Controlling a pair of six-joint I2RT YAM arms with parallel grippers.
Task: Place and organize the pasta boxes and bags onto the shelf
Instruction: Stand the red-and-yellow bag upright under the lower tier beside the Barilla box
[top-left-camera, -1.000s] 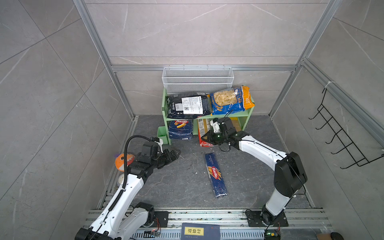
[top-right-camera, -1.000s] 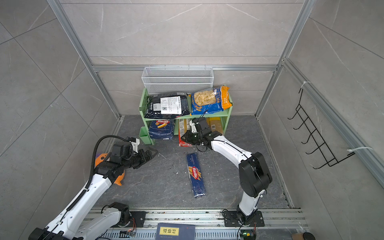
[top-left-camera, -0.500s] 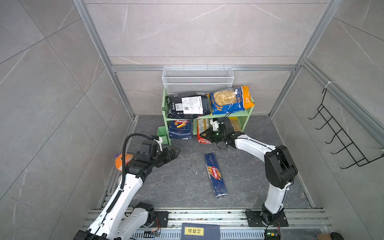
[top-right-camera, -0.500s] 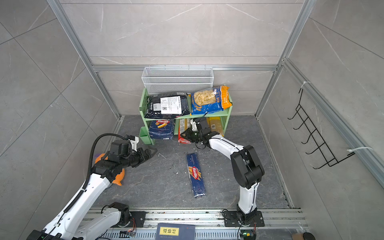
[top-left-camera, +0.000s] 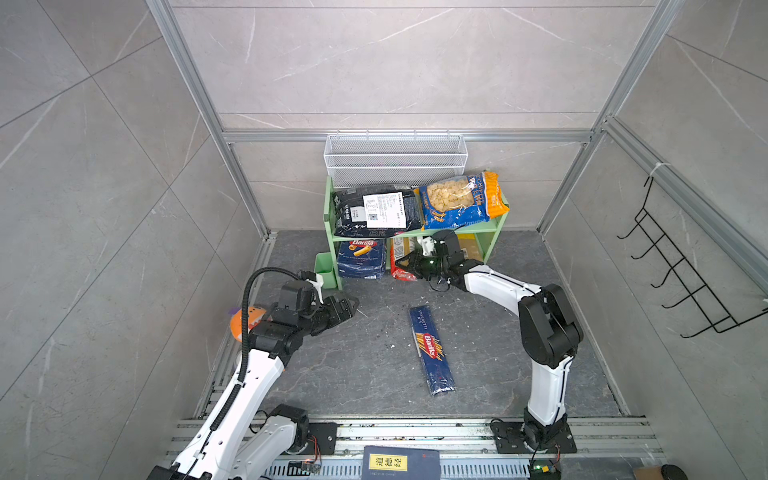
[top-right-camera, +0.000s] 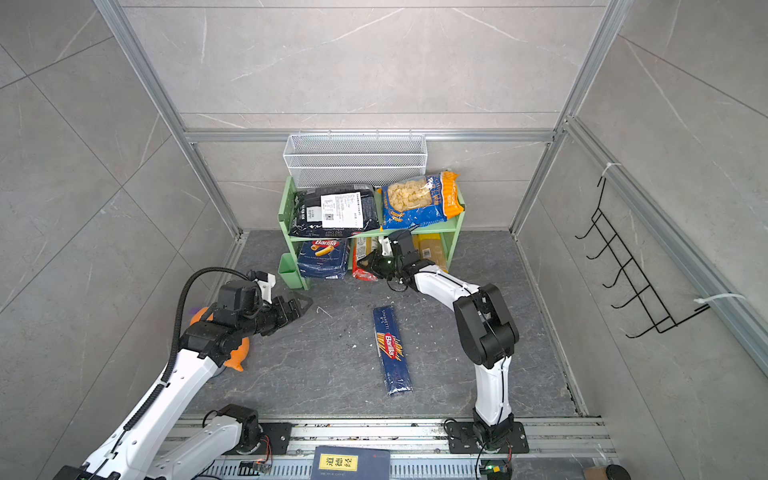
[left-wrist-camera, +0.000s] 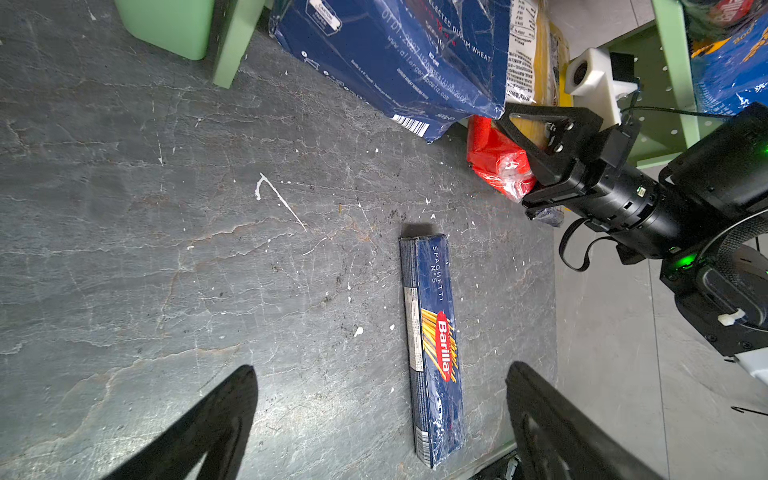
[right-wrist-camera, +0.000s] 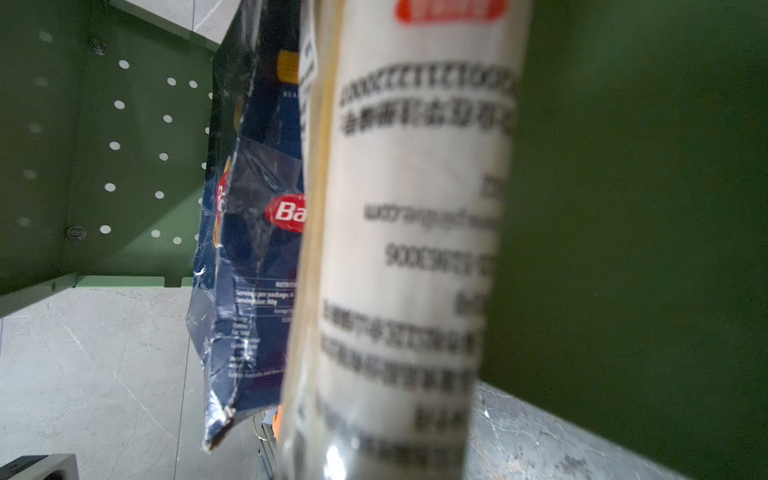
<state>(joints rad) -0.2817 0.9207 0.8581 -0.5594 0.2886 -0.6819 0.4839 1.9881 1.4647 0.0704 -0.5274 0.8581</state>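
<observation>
- The light green two-tier shelf with peg-holed side panels (top-left-camera: 328, 216) stands on the dark stone floor against the back wall. A white wire mesh basket (top-left-camera: 395, 160) hangs just behind and above it.
- A large black bag with a white label (top-left-camera: 349, 208) lies on the left of the upper tier. Just beside it, on the right, is a blue-and-orange bag of shell pasta (top-left-camera: 457, 201), whose orange end overhangs the shelf's side.
- A wide dark blue Barilla cardboard box with a rigatoni picture (top-left-camera: 360, 259) sits in the left part of the lower tier, its front past the shelf's edge.
- A long, narrow dark blue Barilla spaghetti box (top-left-camera: 431, 351) lies flat on the floor between the two arms, well apart from the shelf.
- A slim spaghetti pack with a red end (top-left-camera: 401, 254) lies in the right part of the lower tier, its red end poking out onto the floor. A yellow spaghetti pack (top-left-camera: 467, 247) lies further in, to its right.
- The right gripper (top-left-camera: 403, 264) has its jaws together against the red-ended pack. I cannot tell whether it pinches the wrapper.
- The left gripper (top-left-camera: 349, 305) hovers over bare floor, its fingers (left-wrist-camera: 224, 415) spread wide with nothing between them.
- A small green cup (top-left-camera: 325, 270) is attached at the shelf's left foot.
- An orange plush toy (top-left-camera: 245, 324) lies behind the left arm.
</observation>
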